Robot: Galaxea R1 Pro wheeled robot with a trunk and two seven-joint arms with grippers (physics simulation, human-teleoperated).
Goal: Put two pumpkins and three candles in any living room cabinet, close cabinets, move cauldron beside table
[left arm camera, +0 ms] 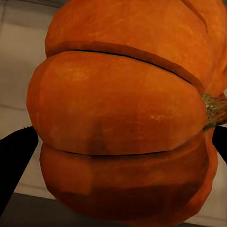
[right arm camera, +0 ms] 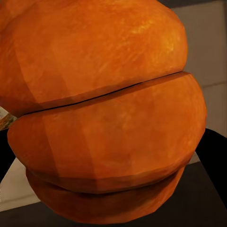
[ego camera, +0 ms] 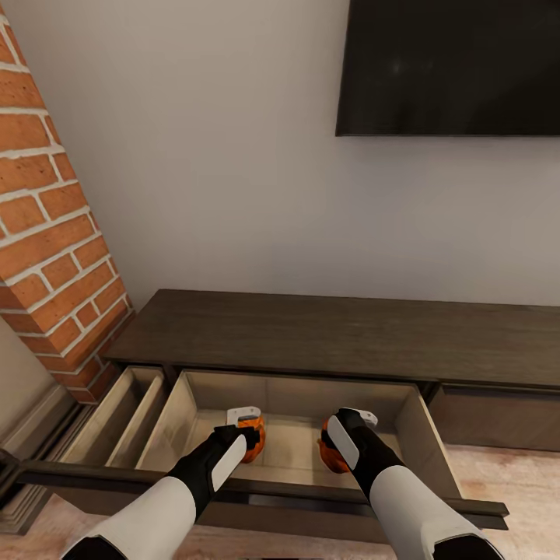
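In the head view we see the grey wall (ego camera: 218,171) with a dark screen (ego camera: 448,67) on it and a brick column (ego camera: 47,233) at the left. Below stands the long dark cabinet (ego camera: 334,334), with its wide drawer (ego camera: 292,408) pulled out (the inside is pale wood) and a narrower open compartment (ego camera: 117,412) beside it.

Both our arms reach over the drawer front. The left gripper (ego camera: 247,435) grasps one pumpkin (ego camera: 253,437) and the right gripper (ego camera: 340,443) grasps the other pumpkin (ego camera: 333,455); both pumpkins are above the drawer floor, near each other but apart.

The wrist views give what the head view cannot: the ribs of each pumpkin up close, a greenish stem (left arm camera: 213,111) in the left one, and dark fingers (left arm camera: 16,161) pressed at each side. In the right wrist view the fingers (right arm camera: 213,158) clasp the pumpkin (right arm camera: 104,113) too.
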